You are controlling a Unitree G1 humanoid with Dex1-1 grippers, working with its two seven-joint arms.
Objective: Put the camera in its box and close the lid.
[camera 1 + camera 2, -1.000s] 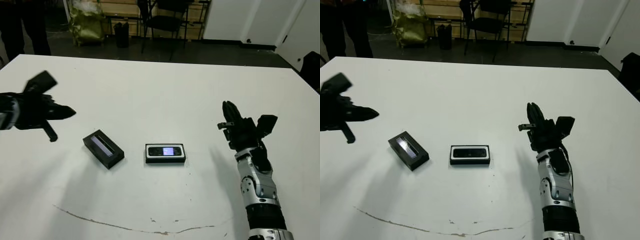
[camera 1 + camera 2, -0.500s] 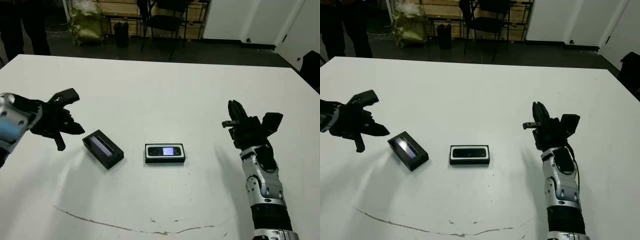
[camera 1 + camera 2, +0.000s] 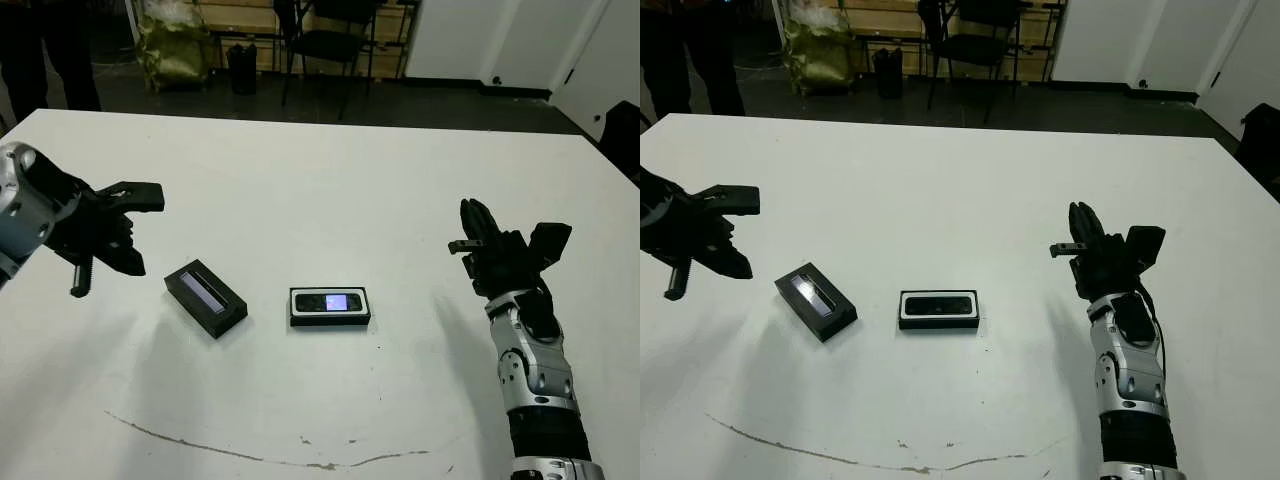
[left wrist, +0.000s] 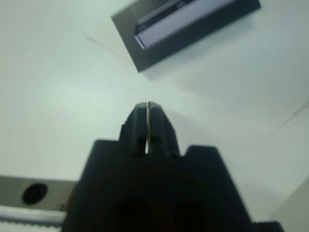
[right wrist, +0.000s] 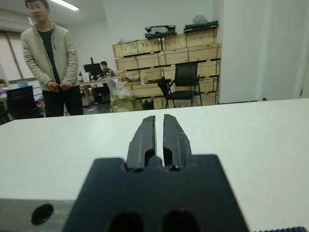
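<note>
White matte table (image 3: 300,170), faintly scratched near its front edge, standing in a storeroom with stacked crates and a black chair (image 3: 330,40) beyond.

Left gripper (image 4: 147,107): black, hovering above the table's left side, its 2 fingers pressed together and gripping nothing. It is sitting farther left and away from the lid than 0.5 s ago.

Lid (image 3: 205,298): flat black rectangle with a long pale strip, lying diagonally, left of the box and apart from it.

Box (image 3: 330,319): shallow black tray with white lining, at table centre.

Camera (image 3: 330,301): slim, black, small bluish screen, lying inside the box.

Right gripper (image 5: 159,126): black, raised above the right side, fingers nearly together with a thin gap, empty, barely shifted. A person in a pale jacket (image 5: 50,58) is standing beyond the table.
</note>
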